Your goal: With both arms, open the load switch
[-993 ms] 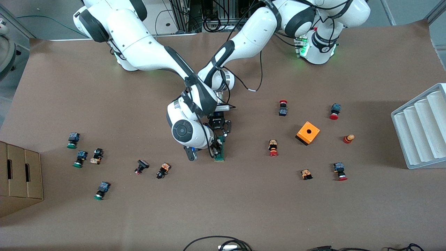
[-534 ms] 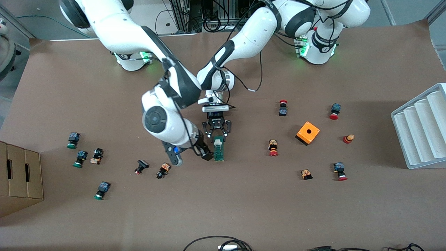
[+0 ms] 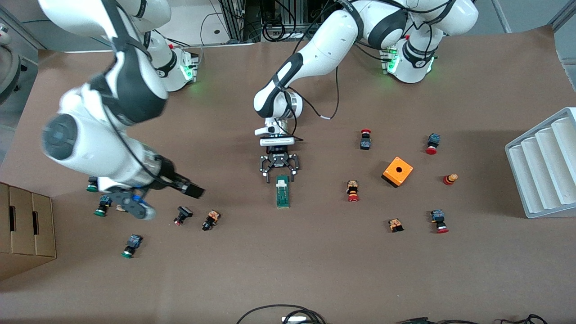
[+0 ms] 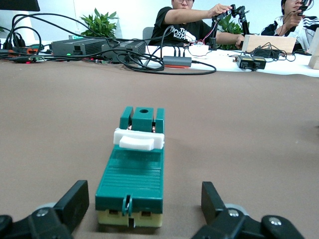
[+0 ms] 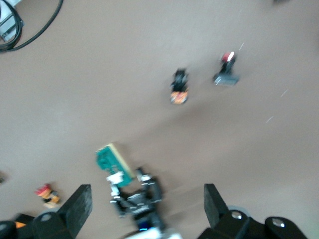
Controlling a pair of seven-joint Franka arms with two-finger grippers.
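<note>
A narrow green load switch (image 3: pixel 282 191) with a white sliding piece lies flat on the brown table (image 3: pixel 315 270). The left gripper (image 3: pixel 279 170) sits low just beside the end that carries the white piece, its fingers (image 4: pixel 75 201) spread wide to either side, touching nothing. The right gripper (image 3: pixel 191 189) hangs in the air well apart from the switch, toward the right arm's end of the table, jaws wide and empty, above small push buttons (image 3: pixel 210 220). An orange box (image 3: pixel 397 171) sits toward the left arm's end.
</note>
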